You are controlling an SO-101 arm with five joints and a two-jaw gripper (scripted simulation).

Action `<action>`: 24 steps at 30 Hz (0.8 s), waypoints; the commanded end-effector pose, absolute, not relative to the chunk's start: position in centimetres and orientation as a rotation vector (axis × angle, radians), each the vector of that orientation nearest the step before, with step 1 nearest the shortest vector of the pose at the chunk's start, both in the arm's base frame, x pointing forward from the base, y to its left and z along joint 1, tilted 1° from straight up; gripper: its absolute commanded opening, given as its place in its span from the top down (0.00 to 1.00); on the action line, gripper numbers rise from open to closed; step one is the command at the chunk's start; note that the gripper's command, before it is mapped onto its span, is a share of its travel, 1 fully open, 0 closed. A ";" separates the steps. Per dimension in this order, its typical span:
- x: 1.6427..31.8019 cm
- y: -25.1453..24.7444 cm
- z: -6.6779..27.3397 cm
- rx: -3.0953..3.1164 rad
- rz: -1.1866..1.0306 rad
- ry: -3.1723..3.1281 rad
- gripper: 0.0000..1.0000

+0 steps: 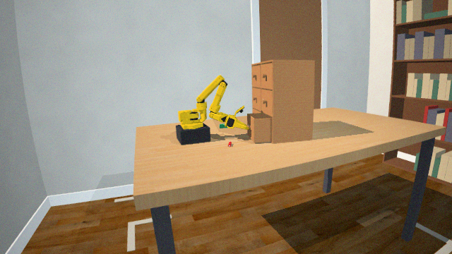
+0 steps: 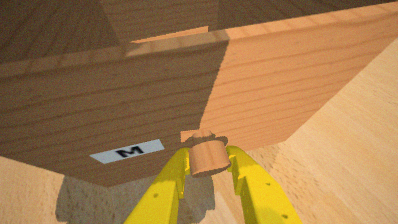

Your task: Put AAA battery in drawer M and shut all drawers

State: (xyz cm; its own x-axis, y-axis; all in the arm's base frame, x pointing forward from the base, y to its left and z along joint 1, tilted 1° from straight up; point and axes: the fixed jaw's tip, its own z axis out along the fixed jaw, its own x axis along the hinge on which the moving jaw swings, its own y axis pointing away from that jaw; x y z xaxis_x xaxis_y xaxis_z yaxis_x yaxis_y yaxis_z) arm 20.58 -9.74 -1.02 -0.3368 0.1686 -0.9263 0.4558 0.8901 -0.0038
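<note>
The wooden chest (image 1: pixel 293 99) stands on the table (image 1: pixel 212 166) with its bottom drawer, marked M (image 1: pixel 261 128) (image 2: pixel 100 110), pulled partly out towards the arm. The white M label (image 2: pixel 127 151) shows on the drawer front in the wrist view. My gripper (image 1: pixel 247 126) (image 2: pixel 207 154) is low at the drawer front and shut on its round wooden knob (image 2: pixel 205 164). A small red object (image 1: pixel 229 144) lies on the table in front of the arm; it is too small to tell whether it is the AAA battery.
A small green object (image 1: pixel 222 125) lies on the table behind my gripper. The arm's black base (image 1: pixel 192 134) stands left of the chest. The chest's upper drawers (image 1: pixel 262 75) are shut. A bookshelf (image 1: pixel 420 70) stands at the far right.
</note>
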 end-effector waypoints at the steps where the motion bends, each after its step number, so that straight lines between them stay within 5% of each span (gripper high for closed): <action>1: 20.3 -10.0 -0.9 0.474 -0.324 1.912 0.97; 24: 20.3 -10.0 -0.9 0.474 -0.324 1.912 0.82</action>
